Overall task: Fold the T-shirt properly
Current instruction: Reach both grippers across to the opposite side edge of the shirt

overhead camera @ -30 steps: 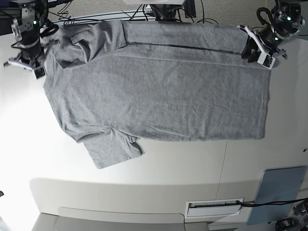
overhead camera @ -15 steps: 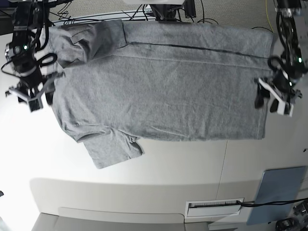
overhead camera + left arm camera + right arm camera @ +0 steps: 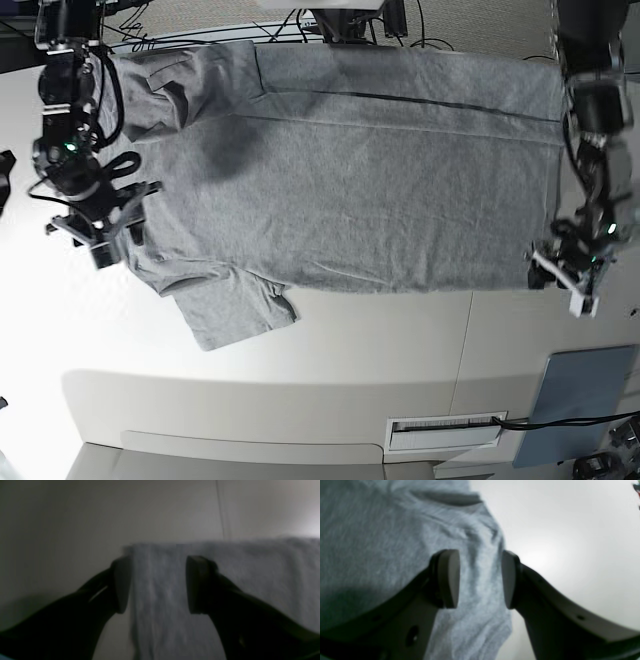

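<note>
Fingers (image 3: 200, 585) blurred, both pairs apart; T-shirt (image 3: 350, 200) edges partly hidden beneath; left wrist view dim.

Both arms reaching forward, left gripper (image 3: 562, 285) open, right gripper (image 3: 118, 232) open, fingers apart

No lettering seems readable anywhere

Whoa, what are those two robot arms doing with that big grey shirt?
They look to be folding the T-shirt, which lies spread on the table with a strip turned over along its far side and a sleeve sticking out toward us. Neither arm is holding it right now. The left gripper hangs open over one near corner, and the right gripper is open above the opposite side.
</note>
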Tool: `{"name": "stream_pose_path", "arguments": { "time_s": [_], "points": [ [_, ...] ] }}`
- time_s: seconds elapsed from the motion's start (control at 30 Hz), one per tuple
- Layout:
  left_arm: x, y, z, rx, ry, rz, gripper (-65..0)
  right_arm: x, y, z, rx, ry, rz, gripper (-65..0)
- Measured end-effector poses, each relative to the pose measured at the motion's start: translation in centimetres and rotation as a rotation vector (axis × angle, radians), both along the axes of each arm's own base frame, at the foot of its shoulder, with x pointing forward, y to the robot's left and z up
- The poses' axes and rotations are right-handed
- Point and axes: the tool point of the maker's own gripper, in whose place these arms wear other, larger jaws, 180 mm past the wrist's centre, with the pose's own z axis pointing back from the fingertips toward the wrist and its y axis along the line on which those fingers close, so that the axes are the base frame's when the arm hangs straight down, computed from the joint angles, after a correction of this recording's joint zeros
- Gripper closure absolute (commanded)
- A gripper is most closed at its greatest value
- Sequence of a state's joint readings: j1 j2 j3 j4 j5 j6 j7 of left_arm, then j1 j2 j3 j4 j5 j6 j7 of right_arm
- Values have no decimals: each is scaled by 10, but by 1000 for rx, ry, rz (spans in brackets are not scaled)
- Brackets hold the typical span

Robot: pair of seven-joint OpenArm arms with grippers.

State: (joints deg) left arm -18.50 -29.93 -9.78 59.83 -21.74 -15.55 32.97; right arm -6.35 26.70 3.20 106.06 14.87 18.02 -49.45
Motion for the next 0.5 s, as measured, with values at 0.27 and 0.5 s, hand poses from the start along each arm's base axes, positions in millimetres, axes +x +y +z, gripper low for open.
{"name": "stream_pose_path", "arguments": {
  "time_s": [0.27,0.5],
  "points": [
    [21,23,-19,14,121,95,-350,3,7,0,2,2,18,-271],
    [11,23,-44,-55,188,80,-350,1,5,-2,-9,15,13,-271]
  ]
}}
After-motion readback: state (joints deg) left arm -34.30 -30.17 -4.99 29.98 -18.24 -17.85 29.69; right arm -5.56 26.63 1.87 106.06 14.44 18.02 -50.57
